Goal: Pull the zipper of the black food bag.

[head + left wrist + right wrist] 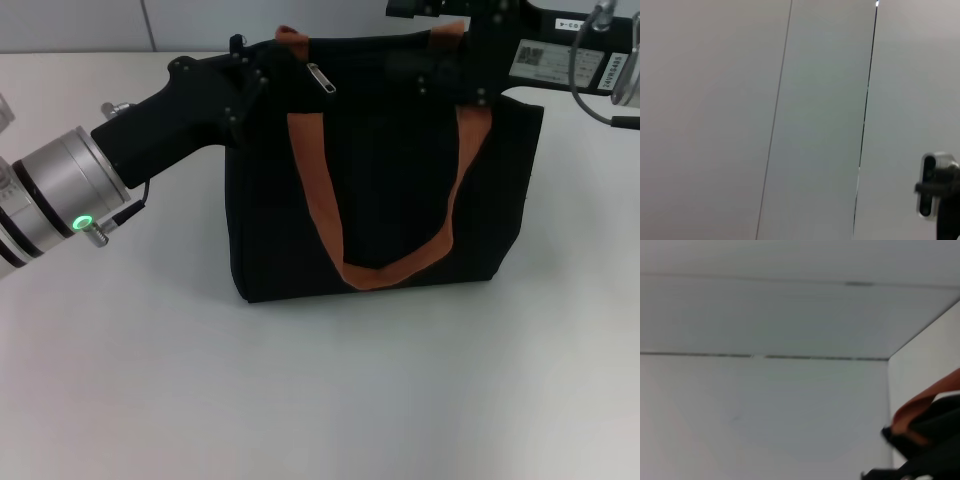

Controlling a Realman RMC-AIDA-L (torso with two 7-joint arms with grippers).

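Note:
The black food bag (pixel 385 185) stands upright on the white table, with orange-brown handles (pixel 390 270) hanging down its front. The small silver zipper (pixel 320 78) lies on the bag's top, towards its left end. My left gripper (pixel 248 72) is at the bag's top left corner, just left of the zipper pull. My right gripper (pixel 452 62) is at the bag's top right, by the far handle. Both are black against the black fabric. The right wrist view shows a bit of orange handle (pixel 920 407) and black fabric (pixel 935 432).
The white table (pixel 300 400) stretches in front of the bag and to both sides. A grey panelled wall (pixel 80 25) stands behind it. The left wrist view shows wall panels and the silver zipper pull (pixel 935 185).

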